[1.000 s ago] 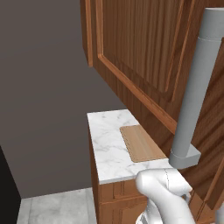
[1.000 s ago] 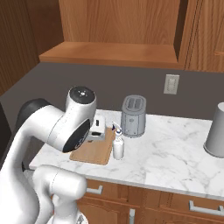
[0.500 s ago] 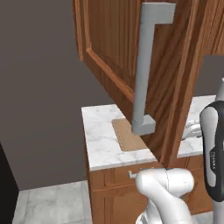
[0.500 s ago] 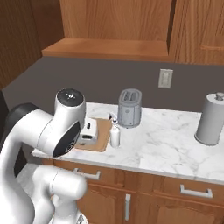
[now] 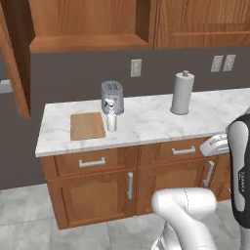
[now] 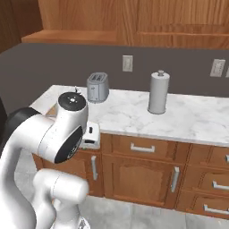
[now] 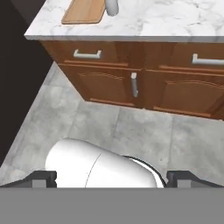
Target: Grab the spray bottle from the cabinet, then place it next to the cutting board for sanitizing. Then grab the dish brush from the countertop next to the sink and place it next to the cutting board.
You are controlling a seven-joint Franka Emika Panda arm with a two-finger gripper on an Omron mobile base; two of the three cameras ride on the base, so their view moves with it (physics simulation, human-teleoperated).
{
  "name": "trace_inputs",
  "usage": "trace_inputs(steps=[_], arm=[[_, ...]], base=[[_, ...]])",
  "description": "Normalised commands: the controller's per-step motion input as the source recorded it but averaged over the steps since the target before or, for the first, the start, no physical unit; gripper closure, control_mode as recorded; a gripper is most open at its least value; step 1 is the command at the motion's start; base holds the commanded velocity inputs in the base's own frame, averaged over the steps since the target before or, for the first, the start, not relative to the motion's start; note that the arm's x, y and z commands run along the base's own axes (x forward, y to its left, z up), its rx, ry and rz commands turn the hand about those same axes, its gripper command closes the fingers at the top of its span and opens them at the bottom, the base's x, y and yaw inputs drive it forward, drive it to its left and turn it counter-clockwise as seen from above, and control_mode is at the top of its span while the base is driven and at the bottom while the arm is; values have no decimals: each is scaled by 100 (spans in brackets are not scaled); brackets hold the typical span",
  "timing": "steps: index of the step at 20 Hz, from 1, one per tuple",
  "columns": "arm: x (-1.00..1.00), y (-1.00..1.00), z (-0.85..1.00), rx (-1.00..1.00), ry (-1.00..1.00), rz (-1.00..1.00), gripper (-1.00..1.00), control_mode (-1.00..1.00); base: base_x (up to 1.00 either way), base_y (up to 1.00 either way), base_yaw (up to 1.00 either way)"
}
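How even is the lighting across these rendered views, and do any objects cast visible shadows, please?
Left base view: flat, even light; the spray bottle and toaster cast barely any shadow on the countertop. Right base view: soft shading beneath the wall cabinets, no glare. Hand view: sharp, the floor evenly lit.
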Motion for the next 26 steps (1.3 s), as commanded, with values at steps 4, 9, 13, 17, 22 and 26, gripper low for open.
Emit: trace_inputs(steps=[4,9,13,17,22,26], arm=[[0,0,0,0,0,0,-100,100],[0,0,0,0,0,0,-100,100],[0,0,0,0,0,0,-100,100],[0,0,0,0,0,0,-100,100],[0,0,0,0,0,0,-100,100],[0,0,0,0,0,0,-100,100]], base=[[-42,-100,-34],[0,-94,-58],[0,-50,-78],[4,-33,-80],[74,-72,-14],[100,-100,4]])
